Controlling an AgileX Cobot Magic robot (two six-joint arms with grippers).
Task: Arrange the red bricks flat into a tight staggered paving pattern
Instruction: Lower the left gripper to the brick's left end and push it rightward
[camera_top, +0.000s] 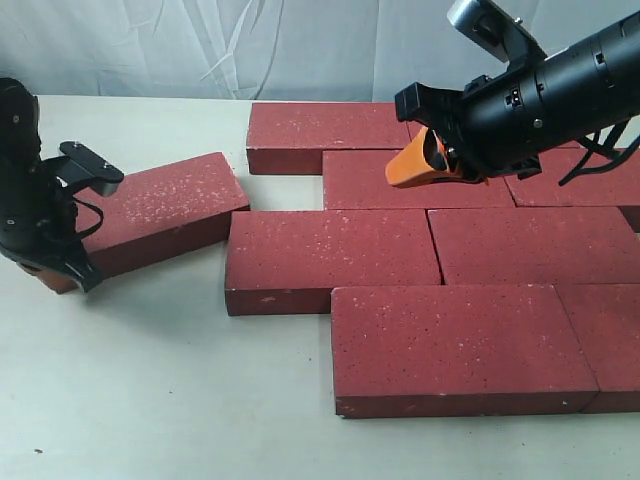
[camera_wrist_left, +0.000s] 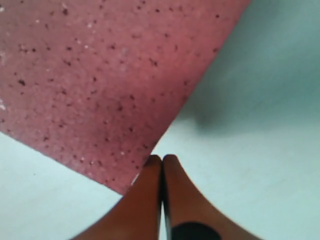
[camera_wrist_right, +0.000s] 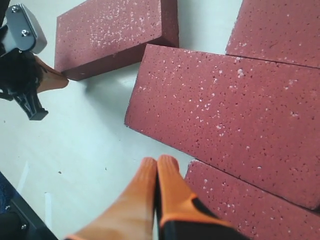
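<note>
Left gripper (camera_wrist_left: 162, 160): jaws pressed together, nothing between them. The tips sit at the outer corner of the loose brick (camera_top: 165, 212), low on the table (camera_top: 150, 400). They look to be in contact with that corner, but I can't confirm it.

The loose brick lies flat but skewed, left of the pack. Its near corner is just beside the third-row brick (camera_top: 330, 260), and a wedge-shaped gap opens along the rest of that edge.

The other red bricks (camera_top: 455, 345) are flat in four offset rows with tight joints. You can see at least seven; the right arm hides part of the back rows.

Right gripper (camera_top: 420, 160): jaws also pressed together and empty. It hangs over the second row, pointing toward the loose brick. It doesn't touch the brick beneath it.
</note>
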